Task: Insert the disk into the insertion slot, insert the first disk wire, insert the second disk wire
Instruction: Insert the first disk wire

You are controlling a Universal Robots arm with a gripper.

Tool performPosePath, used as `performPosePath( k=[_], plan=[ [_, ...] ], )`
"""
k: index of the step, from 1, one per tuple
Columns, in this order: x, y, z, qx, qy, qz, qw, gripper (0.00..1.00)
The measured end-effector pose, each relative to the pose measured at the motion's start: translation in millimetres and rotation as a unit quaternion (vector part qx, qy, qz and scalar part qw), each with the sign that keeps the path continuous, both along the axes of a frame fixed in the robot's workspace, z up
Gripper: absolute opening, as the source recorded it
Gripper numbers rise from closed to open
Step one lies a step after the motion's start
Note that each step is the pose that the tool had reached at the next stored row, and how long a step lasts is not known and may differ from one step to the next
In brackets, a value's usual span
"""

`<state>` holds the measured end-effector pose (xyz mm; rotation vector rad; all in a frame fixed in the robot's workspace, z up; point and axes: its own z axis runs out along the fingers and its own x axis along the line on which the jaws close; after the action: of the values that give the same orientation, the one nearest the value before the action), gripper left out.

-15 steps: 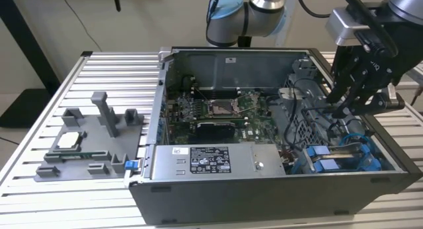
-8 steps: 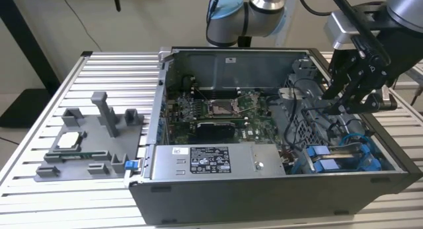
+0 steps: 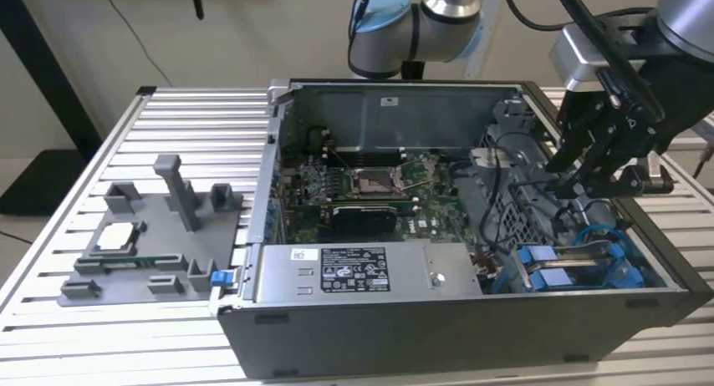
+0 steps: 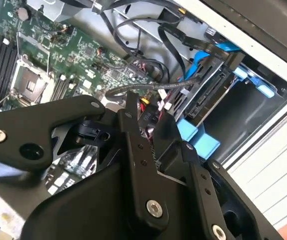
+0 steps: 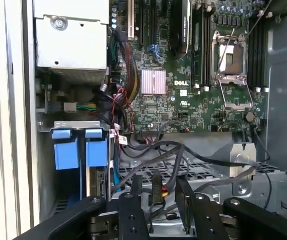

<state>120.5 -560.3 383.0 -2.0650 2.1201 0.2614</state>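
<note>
While my tool (image 3: 589,173) hangs over the drive corner of the open computer case (image 3: 446,327) on the counter (image 3: 100,352), its fingers (image 5: 137,192) stand apart, released, and grip nothing that I can see. A small wire plug (image 5: 157,186) with red and yellow leads shows in the gap between them in the first wrist view. Whether either finger touches it I cannot tell.

The disk (image 4: 209,95) looks seated in the slot (image 5: 78,124), its blue frame tabs (image 5: 66,150) at the bay's mouth beside the case's outer wall. In the exterior view it lies below my tool, near the corner at the exterior view's right. I judge that its long axis runs along that near wall, from the tabs toward the exterior view's right. So it passes alongside my tool rather than pointing at it, and the disk sits between my fingers and the wall.

The second wrist view gives the disk's dark edge, with a blue wire (image 4: 203,62) and black wires arching just beside it. Whether any is plugged in I cannot tell. The first wrist view gives the tabs face-on, the motherboard (image 5: 183,100) to their far side, and loose black wires lying between bay and fingers. The exterior view places my tool over that wire bundle, not over the tabs.
</note>
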Motion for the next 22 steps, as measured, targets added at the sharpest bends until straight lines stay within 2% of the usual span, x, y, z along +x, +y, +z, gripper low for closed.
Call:
performPosePath(
  k=[4,7,12,17,22],
  plan=[
    [0.0,-0.3,-2.4,0.0029,-0.0002,0.000,1.0000,1.00],
    [0.0,-0.3,-2.5,0.0067,-0.0002,0.000,1.0000,1.00],
    [0.0,-1.2,-1.6,0.0083,-0.0001,0.000,1.0000,1.00],
    [0.1,-8.5,-1.6,0.0114,0.0006,0.000,0.9999,1.00],
    [-2.2,-8.5,-1.5,0.0121,0.0005,-0.002,0.9999,1.00]
  ],
)
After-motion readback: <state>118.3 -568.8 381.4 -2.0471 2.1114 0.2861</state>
